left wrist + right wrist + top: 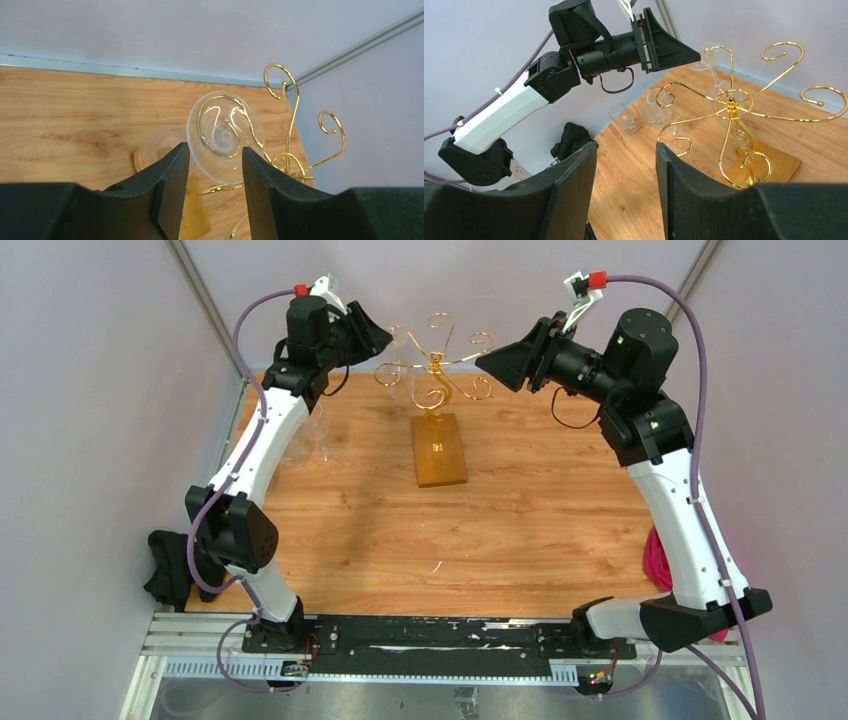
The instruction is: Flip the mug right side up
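No mug shows in any view. A clear stemmed glass [226,136] hangs upside down on a gold wire rack [437,370], its round foot [707,54] facing my left wrist camera. My left gripper [215,147] is open, raised at the back left, with its fingertips just short of that foot and one on each side. In the right wrist view the left gripper [696,51] nearly touches the foot. My right gripper [625,145] is open with nothing in it. It hovers at the back right [485,362], pointing at the rack.
The rack stands on an amber base [440,450] at the back middle of the wooden table [520,530]. Clear glasses [623,117] stand upright near the left wall. A black cloth [165,570] lies off the left edge, and something pink [657,560] lies by the right arm.
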`<state>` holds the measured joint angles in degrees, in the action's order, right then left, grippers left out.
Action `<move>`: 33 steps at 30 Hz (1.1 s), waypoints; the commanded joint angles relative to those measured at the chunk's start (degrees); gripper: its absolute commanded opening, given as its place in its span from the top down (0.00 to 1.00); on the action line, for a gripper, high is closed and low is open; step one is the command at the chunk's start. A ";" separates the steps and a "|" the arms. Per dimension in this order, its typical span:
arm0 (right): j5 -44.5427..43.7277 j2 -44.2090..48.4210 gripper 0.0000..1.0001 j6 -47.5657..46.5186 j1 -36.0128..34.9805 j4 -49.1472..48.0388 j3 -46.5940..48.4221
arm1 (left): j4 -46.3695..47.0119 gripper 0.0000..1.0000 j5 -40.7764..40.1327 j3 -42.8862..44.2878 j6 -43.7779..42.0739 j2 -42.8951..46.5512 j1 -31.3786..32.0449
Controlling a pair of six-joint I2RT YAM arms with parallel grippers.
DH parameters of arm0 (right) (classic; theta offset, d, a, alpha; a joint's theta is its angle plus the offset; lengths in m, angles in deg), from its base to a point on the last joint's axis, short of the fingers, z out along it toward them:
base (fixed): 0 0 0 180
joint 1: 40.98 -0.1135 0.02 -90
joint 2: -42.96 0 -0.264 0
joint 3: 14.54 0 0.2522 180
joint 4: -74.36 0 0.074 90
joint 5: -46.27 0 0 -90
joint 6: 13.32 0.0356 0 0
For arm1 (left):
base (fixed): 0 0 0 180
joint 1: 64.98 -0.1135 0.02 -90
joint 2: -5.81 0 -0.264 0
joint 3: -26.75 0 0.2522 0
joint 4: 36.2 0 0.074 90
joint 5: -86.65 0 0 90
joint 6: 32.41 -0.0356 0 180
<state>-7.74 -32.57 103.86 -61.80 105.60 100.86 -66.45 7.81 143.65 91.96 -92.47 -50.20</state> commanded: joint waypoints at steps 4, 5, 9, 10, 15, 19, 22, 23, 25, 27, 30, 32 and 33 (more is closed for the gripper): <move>-1.18 2.21 0.49 -1.11 1.03 -0.78 -1.70 | 2.22 0.52 1.49 2.23 1.03 -2.26 0.24; -1.29 2.31 0.49 -1.10 1.16 -0.79 -1.70 | 2.32 0.52 1.57 2.25 1.24 -2.21 0.24; -1.36 2.48 0.49 -0.91 1.31 -0.93 -2.05 | 2.85 0.57 1.70 1.79 1.72 -1.68 0.24; -1.44 2.61 0.50 -0.81 1.31 -1.03 -2.35 | 2.94 0.59 1.68 1.53 1.86 -1.38 0.24; -1.52 3.23 0.51 -0.41 1.31 -2.05 -3.67 | 2.87 0.68 0.82 1.17 1.63 0.09 0.24; -1.45 3.58 0.51 -0.30 1.38 -2.36 -4.30 | 3.15 0.72 1.92 1.30 2.39 -0.05 0.24; -1.49 3.76 0.52 -0.24 1.40 -2.50 -4.70 | 3.96 0.73 2.08 0.24 3.44 0.38 0.24; -1.51 3.80 0.52 -0.28 1.41 -2.57 -4.86 | 4.17 0.73 1.83 -0.32 3.93 0.57 0.20; -1.36 3.93 0.52 -0.23 1.44 -2.69 -5.09 | 4.93 0.74 1.70 -1.44 5.26 1.27 0.11; -1.34 3.82 0.52 -0.20 1.40 -2.70 -5.27 | 5.59 0.75 1.91 -2.33 6.81 1.73 0.07; -1.07 3.72 0.52 -0.10 1.44 -2.84 -5.53 | 5.80 0.76 2.84 -2.51 8.80 1.98 -0.15; -0.97 3.72 0.52 -0.04 1.40 -2.99 -5.66 | 6.02 0.77 3.78 -2.56 10.20 1.96 -0.42; -1.01 3.72 0.52 -0.01 1.44 -3.17 -5.82 | 5.97 0.78 4.38 -2.64 10.61 2.00 -0.58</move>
<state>-8.46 -29.93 103.81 -61.17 104.33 95.97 -62.72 8.84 141.66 99.54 -92.93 -50.66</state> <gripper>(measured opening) 0.484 0.237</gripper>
